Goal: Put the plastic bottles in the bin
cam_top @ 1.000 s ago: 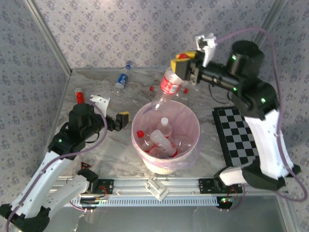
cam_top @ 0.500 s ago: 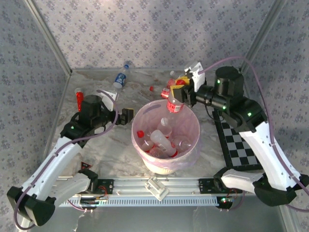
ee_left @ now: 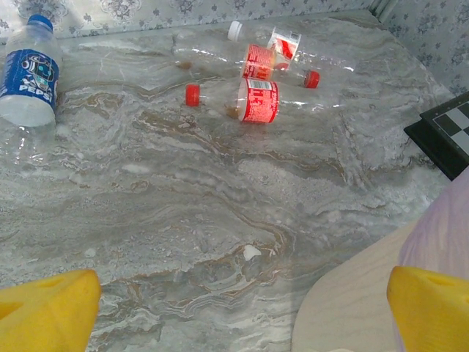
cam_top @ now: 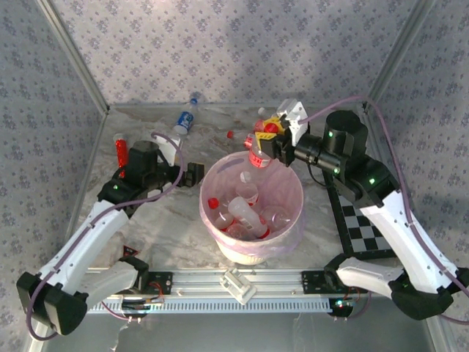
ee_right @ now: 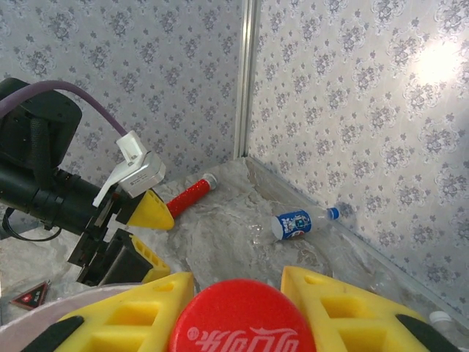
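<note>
Drop step in hand: the right gripper (cam_top: 265, 143) is clamped on the neck of a red-labelled bottle (cam_top: 258, 157). The bottle hangs body-down over the bin (cam_top: 298, 198) at its 12 o'clock rim. In the wrist view its red cap sits squarely between the yellow fingers (ee_right: 124, 315). My read is that the next move is to lower the bottle further into the bin before parting the jaws.

The left gripper (cam_top: 192, 174) waits at the bin's 9 o'clock, fingers wide apart and empty, facing the table (ee_left: 183, 198).

The count:
- One bottle is in the grip.
- At least four are in the bin, too piled up for a firm number.
- One blue-labelled bottle (ee_left: 29, 73) lies at 11 o'clock.
- A cluster of what I make three red-labelled bottles (ee_left: 256, 101) lies at 12 to 1 o'clock.
- One red bottle (cam_top: 120, 149) lies out at 10 o'clock.

There are two arms and one bin.
</note>
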Controlling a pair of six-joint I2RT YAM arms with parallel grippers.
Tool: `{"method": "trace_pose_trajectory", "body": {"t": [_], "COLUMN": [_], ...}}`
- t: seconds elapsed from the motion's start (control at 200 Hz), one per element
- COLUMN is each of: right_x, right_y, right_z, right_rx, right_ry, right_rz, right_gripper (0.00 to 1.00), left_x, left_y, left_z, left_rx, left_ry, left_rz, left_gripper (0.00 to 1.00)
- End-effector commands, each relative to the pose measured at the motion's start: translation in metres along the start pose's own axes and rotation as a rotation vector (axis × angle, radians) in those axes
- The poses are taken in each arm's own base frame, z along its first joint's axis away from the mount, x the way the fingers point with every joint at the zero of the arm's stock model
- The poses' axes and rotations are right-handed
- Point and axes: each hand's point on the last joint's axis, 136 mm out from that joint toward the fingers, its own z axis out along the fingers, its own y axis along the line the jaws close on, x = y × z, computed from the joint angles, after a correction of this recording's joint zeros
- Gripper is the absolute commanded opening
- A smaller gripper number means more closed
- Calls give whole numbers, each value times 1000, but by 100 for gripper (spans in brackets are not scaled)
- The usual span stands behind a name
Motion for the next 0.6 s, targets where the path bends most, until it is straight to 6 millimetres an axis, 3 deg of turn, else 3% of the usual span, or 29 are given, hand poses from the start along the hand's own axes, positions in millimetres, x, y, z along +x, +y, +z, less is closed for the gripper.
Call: {"method": "trace_pose_trajectory", "body": {"t": [0.0,0.085,0.18,0.36,0.595], "right_x": [15,-3,-9,-3,24], "right_y": [1,-1,-6,-9,-11], "right_z": [-9,-19,-23,-20,-13], "right_rx": [15,26,49,55,60], "right_ry": [74,34,36,57,149], "right_rz": [-5,-28,-44,-44,-33], "right_gripper": [0,0,0,0,0], "left_x": [-19,-19,-20,-22,-23], "left_y": [-6,-6,-5,0,13], "left_z": [-2,0,2,5,13], "left_rx": [29,32,29,11,-32], "left_ry": [-48,-49,-46,-45,-37], "left_rz": [-13,-18,-23,-33,-67], "left_gripper": [100,100,100,100,100]}}
